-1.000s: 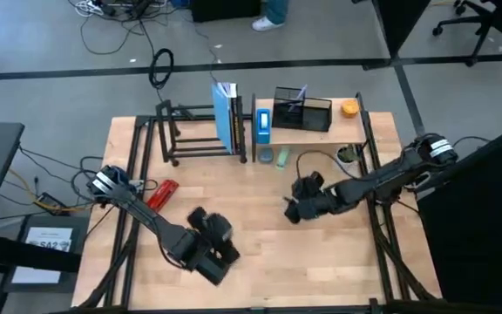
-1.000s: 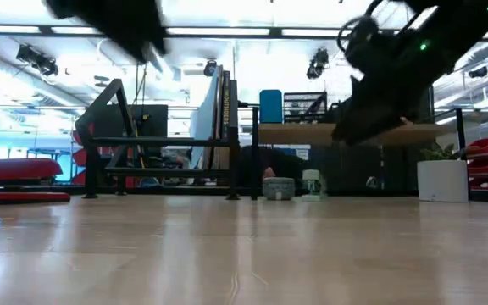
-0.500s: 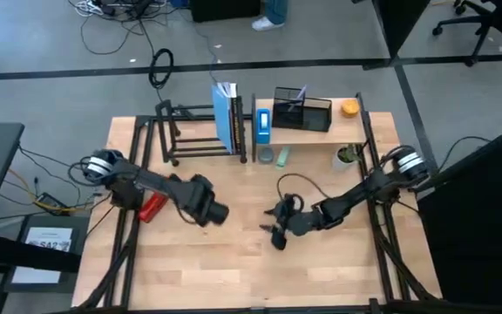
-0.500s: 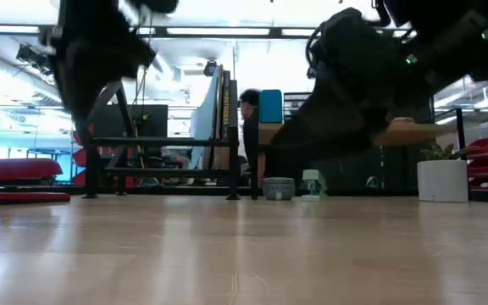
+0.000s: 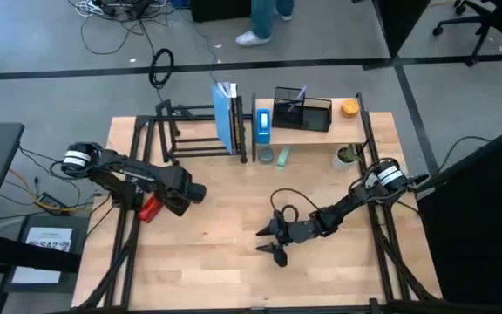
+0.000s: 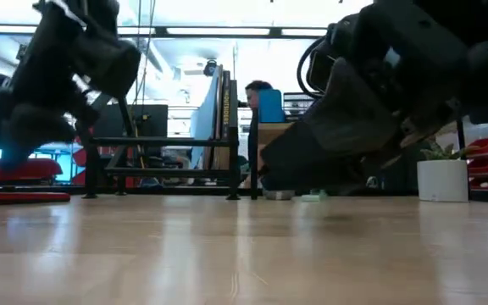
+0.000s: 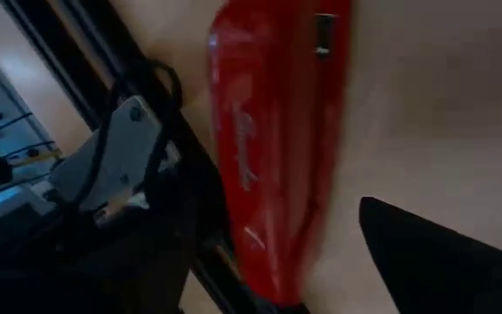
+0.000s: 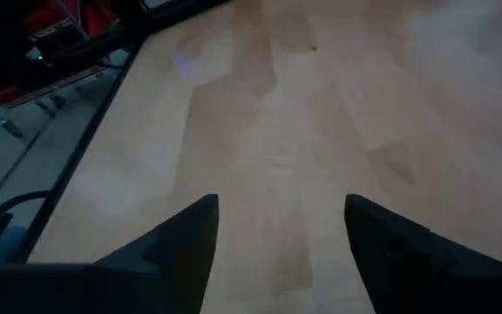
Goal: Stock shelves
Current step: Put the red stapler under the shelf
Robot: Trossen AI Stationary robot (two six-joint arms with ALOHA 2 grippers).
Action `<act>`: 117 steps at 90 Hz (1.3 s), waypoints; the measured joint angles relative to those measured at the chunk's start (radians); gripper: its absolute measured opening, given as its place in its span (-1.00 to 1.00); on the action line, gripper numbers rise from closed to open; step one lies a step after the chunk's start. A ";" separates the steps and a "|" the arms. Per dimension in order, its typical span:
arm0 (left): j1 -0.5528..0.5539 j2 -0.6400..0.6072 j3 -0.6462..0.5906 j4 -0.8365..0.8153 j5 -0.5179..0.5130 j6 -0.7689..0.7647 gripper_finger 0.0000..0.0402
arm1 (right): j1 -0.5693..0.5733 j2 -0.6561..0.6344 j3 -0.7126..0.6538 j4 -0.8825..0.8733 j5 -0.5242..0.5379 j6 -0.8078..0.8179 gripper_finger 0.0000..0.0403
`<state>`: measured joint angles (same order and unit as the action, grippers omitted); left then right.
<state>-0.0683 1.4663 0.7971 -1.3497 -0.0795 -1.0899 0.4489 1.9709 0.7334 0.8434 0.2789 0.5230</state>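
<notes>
1. The right gripper [image 5: 271,241] is hanging low over the bare wooden table [image 5: 234,262], near the middle and toward the front edge, with its fingers [image 8: 174,240] spread wide and nothing between them
2. The right wrist view is showing only plain table boards in the gap between those two dark fingers
3. The left gripper [image 5: 192,191] is sitting over the left part of the table, just beside a red stapler [image 5: 152,208] that is lying flat near the left edge; I cannot tell whether its fingers are apart or together
4. In the left wrist view the red stapler [image 7: 273,148] is filling the middle of the picture, lying next to the black table frame [image 7: 138,105], with one dark finger [image 7: 443,262] showing beside it and apart from it
5. The black metal rack [image 5: 194,133] is standing at the back left of the table, with upright blue books [image 5: 226,116] leaning at its right end
6. The wooden shelf [image 5: 316,131] is standing at the back right, touching or nearly touching the rack, and is carrying a blue box [image 5: 263,122], a black mesh organizer [image 5: 303,109] and an orange object [image 5: 349,108]
7. Two small objects [image 5: 274,157] are lying on the table just in front of the shelf, and a small potted plant [image 5: 347,155] is standing near the shelf's right end
8. A person's legs [image 5: 264,19] are showing on the floor beyond the table
</notes>
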 joint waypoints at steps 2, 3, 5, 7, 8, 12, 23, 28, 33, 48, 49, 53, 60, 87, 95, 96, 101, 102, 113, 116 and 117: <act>0.003 0.000 -0.016 0.020 0.001 0.010 0.54 | 0.000 0.000 0.000 0.003 -0.001 -0.002 0.09; 0.004 0.002 -0.020 0.027 0.003 0.012 0.54 | 0.000 0.000 0.000 0.005 -0.002 -0.002 0.09; 0.006 0.005 -0.019 0.031 0.005 0.016 0.54 | 0.000 0.000 0.000 0.007 -0.003 -0.003 0.09; 0.007 0.006 -0.015 0.042 0.003 0.023 0.53 | 0.001 0.000 0.000 0.009 -0.004 -0.004 0.09; 0.008 0.006 -0.016 0.058 -0.002 0.034 0.53 | 0.001 0.000 0.000 0.010 -0.004 -0.004 0.09; 0.012 0.004 -0.020 0.109 -0.005 0.065 0.50 | 0.000 -0.001 0.000 0.013 -0.004 -0.004 0.09; 0.037 0.004 -0.054 0.203 -0.009 0.121 0.36 | -0.002 -0.001 0.000 0.025 -0.004 -0.009 0.09; 0.048 0.005 -0.069 0.245 -0.005 0.140 0.27 | -0.002 -0.001 0.000 0.024 -0.004 -0.010 0.09; 0.054 0.005 -0.082 0.281 0.006 0.149 0.16 | -0.002 -0.001 0.000 0.028 -0.004 -0.010 0.09; 0.052 0.003 -0.075 0.326 0.032 0.185 -0.23 | -0.001 -0.003 0.000 0.036 -0.008 -0.022 0.09; 0.050 0.003 -0.070 0.325 0.034 0.185 -0.26 | -0.001 -0.005 0.000 0.034 -0.010 -0.026 0.09; 0.043 0.003 -0.046 0.316 0.037 0.185 -0.36 | 0.000 -0.021 -0.001 0.018 -0.022 -0.043 0.09; 0.027 0.009 0.003 0.362 0.037 0.197 -0.44 | 0.006 -0.073 -0.001 -0.031 -0.034 -0.062 0.09; -0.066 0.014 0.091 1.035 0.042 0.375 -0.38 | 0.019 -0.347 -0.002 -0.496 -0.035 -0.129 0.09; -0.093 0.043 0.093 1.220 0.036 0.436 -0.33 | 0.035 -0.406 -0.002 -0.613 -0.026 -0.125 0.09; -0.096 0.050 0.092 1.238 0.035 0.441 -0.33 | 0.037 -0.412 -0.002 -0.625 -0.024 -0.125 0.09; -0.111 0.082 0.092 1.329 0.033 0.464 -0.32 | 0.052 -0.437 -0.002 -0.667 -0.008 -0.124 0.09; -0.114 0.090 0.093 1.342 0.032 0.466 -0.32 | 0.055 -0.441 -0.002 -0.676 -0.005 -0.123 0.09; -0.141 0.179 0.144 1.366 0.006 0.498 -0.33 | 0.096 -0.474 -0.002 -0.774 0.046 -0.086 0.09; -0.149 0.206 0.161 1.369 -0.004 0.506 -0.33 | 0.106 -0.478 -0.002 -0.793 0.062 -0.071 0.09; -0.150 0.214 0.167 1.370 -0.005 0.507 -0.33 | 0.109 -0.478 -0.002 -0.796 0.067 -0.065 0.09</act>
<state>-0.2187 1.6808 0.9644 0.0205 -0.0848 -0.5825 0.5582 1.4933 0.7311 0.0474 0.3460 0.4581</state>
